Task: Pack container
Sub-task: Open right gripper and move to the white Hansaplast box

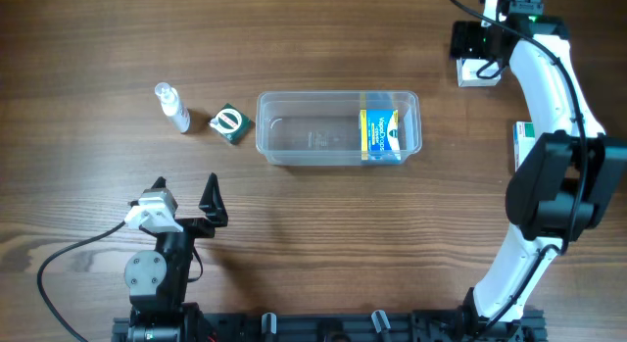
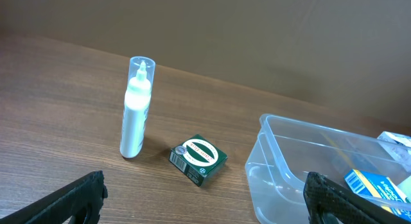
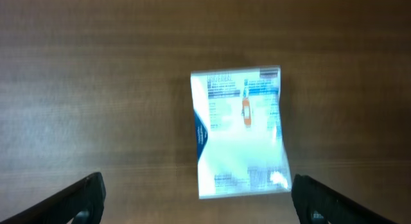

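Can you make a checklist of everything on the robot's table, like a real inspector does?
Surface: brown wooden table, no spills seen.
Job's things: clear container in the middle with no lid on it, one blue and yellow box inside at its right end.
Clutter: spray bottle standing upright and small green box, both left of the container; white packet lying flat at the far right; another box partly hidden by the right arm.
Grippers: left gripper jaws open, empty; right gripper jaws open, above the white packet.
Cables: black cable curving from the left arm's base.
Surroundings: plain brown wall behind the table.
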Available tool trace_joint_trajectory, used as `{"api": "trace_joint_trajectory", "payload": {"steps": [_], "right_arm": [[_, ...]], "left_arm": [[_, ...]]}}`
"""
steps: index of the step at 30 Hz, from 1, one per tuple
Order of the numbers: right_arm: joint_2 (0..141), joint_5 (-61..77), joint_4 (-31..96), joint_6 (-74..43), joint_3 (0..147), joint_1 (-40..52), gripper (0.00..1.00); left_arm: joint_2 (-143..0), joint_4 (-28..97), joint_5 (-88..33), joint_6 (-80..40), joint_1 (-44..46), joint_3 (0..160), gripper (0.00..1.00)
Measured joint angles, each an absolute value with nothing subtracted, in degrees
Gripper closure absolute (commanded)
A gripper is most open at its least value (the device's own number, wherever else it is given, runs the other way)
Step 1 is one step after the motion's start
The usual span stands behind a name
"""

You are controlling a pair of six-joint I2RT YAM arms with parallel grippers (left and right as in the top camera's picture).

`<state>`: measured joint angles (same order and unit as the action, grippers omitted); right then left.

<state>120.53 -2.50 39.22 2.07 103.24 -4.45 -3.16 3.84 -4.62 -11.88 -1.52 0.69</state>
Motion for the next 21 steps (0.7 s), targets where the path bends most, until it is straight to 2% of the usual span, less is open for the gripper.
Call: {"api": "trace_joint_trajectory", "payload": {"steps": [21], "right_arm": [[130.6,-2.8,30.2,4.2,103.4,-7.8,0.09]], "left_arm": [[-3.2,3.8,-4.6,-11.9,-1.5,0.7,0.0]]}}
